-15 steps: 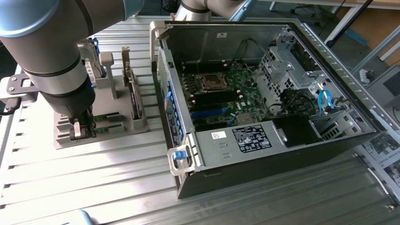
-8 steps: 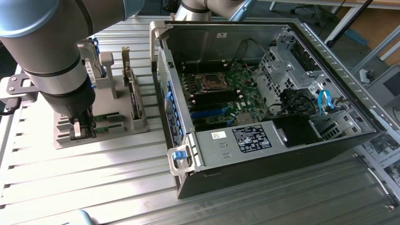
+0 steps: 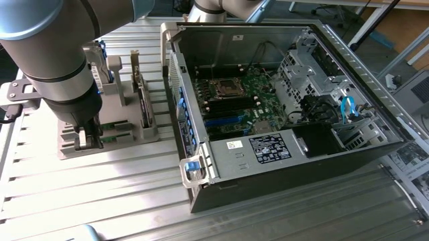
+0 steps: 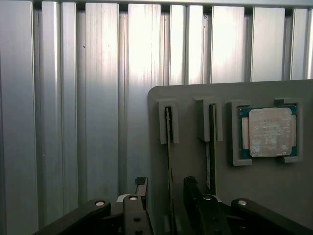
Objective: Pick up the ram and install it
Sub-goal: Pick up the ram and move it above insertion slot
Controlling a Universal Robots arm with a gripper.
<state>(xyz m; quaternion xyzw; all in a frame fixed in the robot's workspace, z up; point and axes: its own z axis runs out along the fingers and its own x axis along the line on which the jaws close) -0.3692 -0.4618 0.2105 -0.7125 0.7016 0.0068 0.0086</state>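
Item: black two-finger gripper (image 4: 165, 183), poised low over the flat grey plastic parts holder (image 4: 195, 98). Its jaws are spread wide, one finger on each side of the slot nearest the holder's edge, and it holds nothing. Item: the ram (image 4: 168, 147), a thin green circuit-board stick, stands on edge in that slot, apparently so that both flat faces are free to the fingers. It runs between them; whether they touch it cannot be told. Item: second thin stick (image 4: 211, 142), on edge in the holder's next slot, just beside one finger and judged the likeliest obstruction. Item: square silver processor chip on a green board (image 4: 270, 132), lying flat in a pocket further along the holder, apart from the fingers. Item: ribbed aluminium table (image 4: 73, 122), bearing the holder. Item: open black-and-silver computer case (image 3: 221, 160), lying on its side beside the holder, toward the exterior view's right. Its green motherboard (image 3: 258, 95) faces upward, and the case's near wall stands between holder and board.
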